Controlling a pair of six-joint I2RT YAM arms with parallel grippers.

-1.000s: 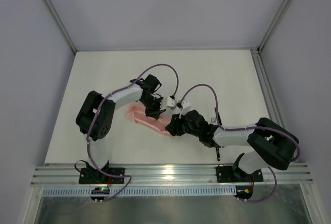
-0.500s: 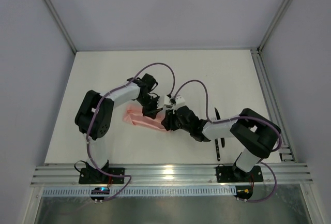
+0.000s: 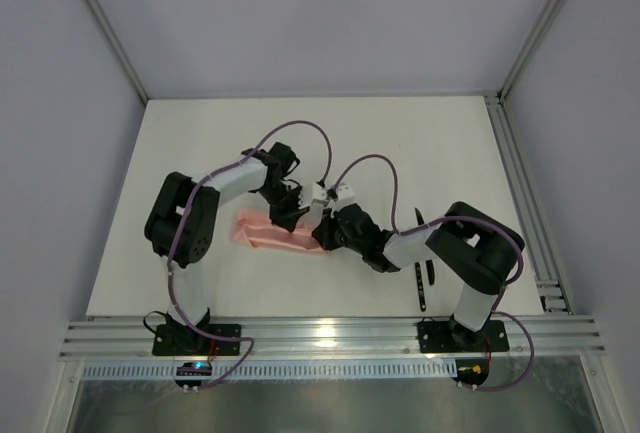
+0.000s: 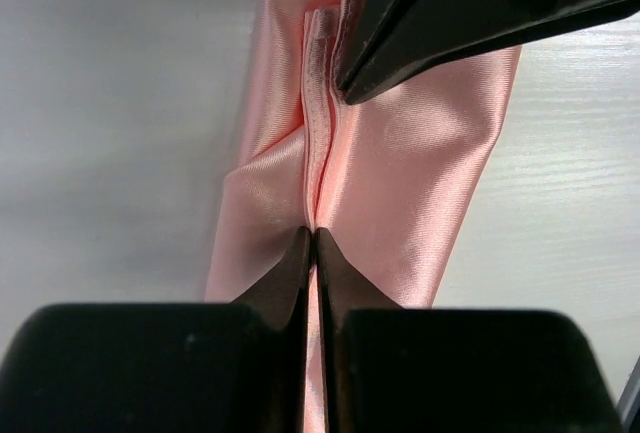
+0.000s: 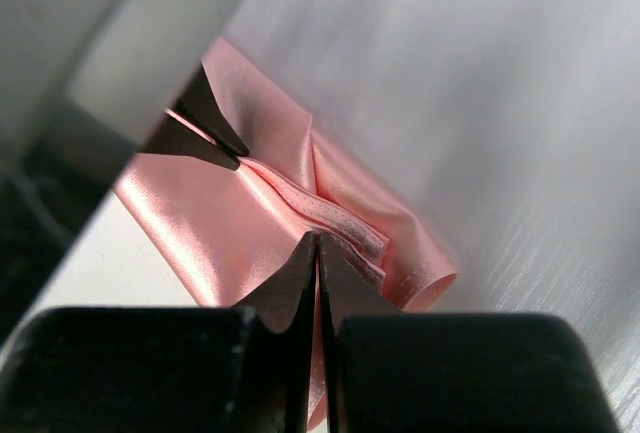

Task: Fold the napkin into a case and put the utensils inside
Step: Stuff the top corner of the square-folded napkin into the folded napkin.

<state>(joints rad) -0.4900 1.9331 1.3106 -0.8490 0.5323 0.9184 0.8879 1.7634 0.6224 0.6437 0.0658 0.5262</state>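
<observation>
two clamped on the napkin [image 4: 400, 173] seam: left claw [image 4: 313, 238], right claw [image 5: 318, 243]; utensils [image 3: 422, 293] show only overhead.

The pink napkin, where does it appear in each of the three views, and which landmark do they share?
Top external: napkin, a narrow strip left of centre on the table.
Left wrist: napkin runs top to bottom through the middle.
Right wrist: napkin lies diagonally at centre.
Shared landmark: left gripper, shut on its fold.

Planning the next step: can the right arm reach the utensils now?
Probably not yet: the right pincer is shut on the napkin, and the utensils lie partly under that arm.
</observation>
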